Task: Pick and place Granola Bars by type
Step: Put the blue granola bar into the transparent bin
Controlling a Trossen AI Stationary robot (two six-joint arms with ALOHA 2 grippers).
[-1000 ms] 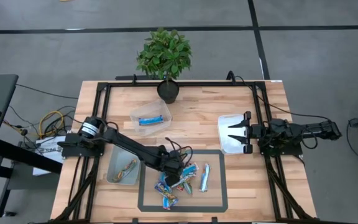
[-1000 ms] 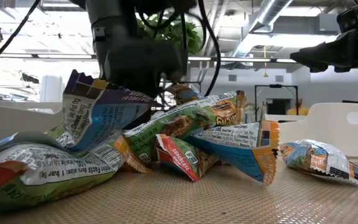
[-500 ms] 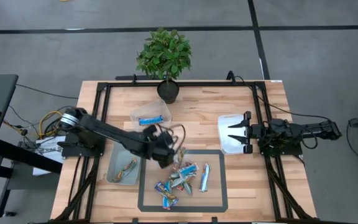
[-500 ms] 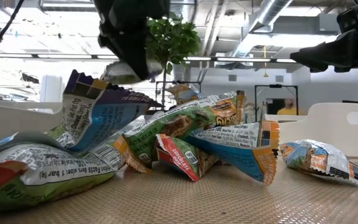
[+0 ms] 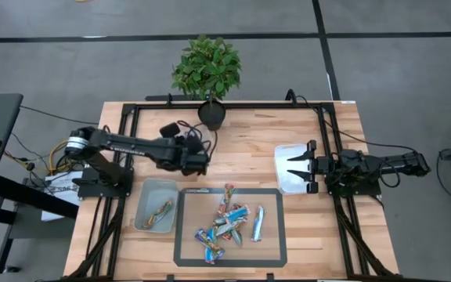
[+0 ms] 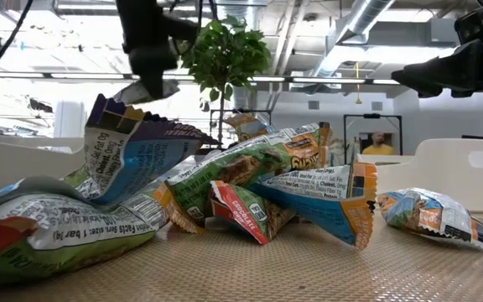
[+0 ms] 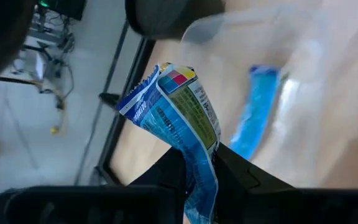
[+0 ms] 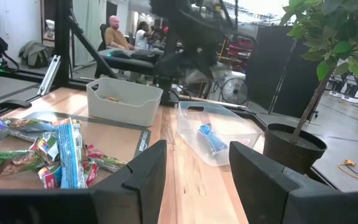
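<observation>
My left gripper [image 7: 201, 163] is shut on a blue granola bar [image 7: 179, 106] and hangs over the clear bin [image 8: 188, 118] at the table's far middle. It also shows in the high view [image 5: 200, 160]. Another blue bar [image 7: 257, 112] lies flat in that bin. Several more bars [image 5: 227, 223], blue, green and red-white, lie heaped on the dark-framed mat [image 5: 190, 254]. A brown bar [image 5: 161, 211] lies in the grey bin [image 5: 143, 205] left of the mat. My right gripper [image 8: 194, 174] waits open at the right side, over a white bin [image 5: 284, 157]. My left gripper pinches one end of the blue bar's wrapper [image 7: 199, 171] between its two fingers. The fingers slant downward over the clear bin. The rest of the bar sticks out past the fingertips, crumpled and tilted, lifted clear of bin and table [image 6: 145, 88].
A potted plant [image 5: 207, 74] stands at the far edge just behind the clear bin. Black frame rails [image 5: 131, 117] run along the table's sides. Bare wood lies between the mat and the white bin. People sit in the room beyond the table.
My left gripper has risen from the heap on the mat with the blue bar. It has swung toward the far edge and the left, over the clear bin, turning as it went. The bar is now lifted clear; the heap stays where it was.
</observation>
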